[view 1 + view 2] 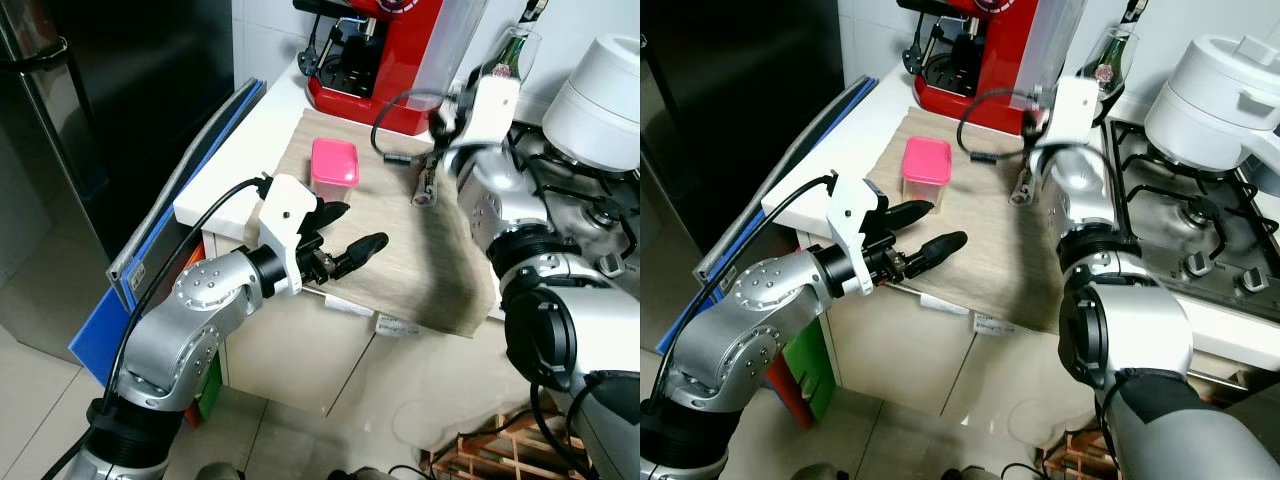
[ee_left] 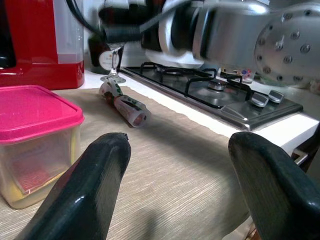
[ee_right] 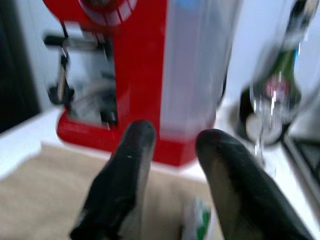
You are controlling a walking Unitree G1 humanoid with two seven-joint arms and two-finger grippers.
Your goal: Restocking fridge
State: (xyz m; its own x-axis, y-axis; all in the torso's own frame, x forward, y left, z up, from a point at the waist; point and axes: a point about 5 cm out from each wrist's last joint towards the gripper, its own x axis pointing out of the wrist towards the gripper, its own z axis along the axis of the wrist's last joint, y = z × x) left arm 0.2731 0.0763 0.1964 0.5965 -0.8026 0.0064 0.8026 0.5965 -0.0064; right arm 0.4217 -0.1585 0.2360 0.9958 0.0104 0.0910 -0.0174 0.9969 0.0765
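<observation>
A clear container with a pink lid (image 1: 334, 165) stands on a beige mat (image 1: 400, 270) on the white counter. My left gripper (image 1: 350, 232) hovers open at the mat's front edge, just short of the container (image 2: 35, 135), nothing between its fingers. A small rolled packet (image 1: 427, 185) lies on the mat farther back. My right gripper (image 3: 170, 150) hangs open just above that packet (image 3: 195, 220), pointing at the red coffee machine (image 1: 375, 60).
The black fridge (image 1: 120, 100) stands to the left, with blue and grey boards (image 1: 170, 230) leaning between it and the counter. A gas hob (image 1: 1180, 230) with a white pot (image 1: 605, 90) lies to the right. A wine glass (image 2: 114, 62) and bottle stand behind the mat.
</observation>
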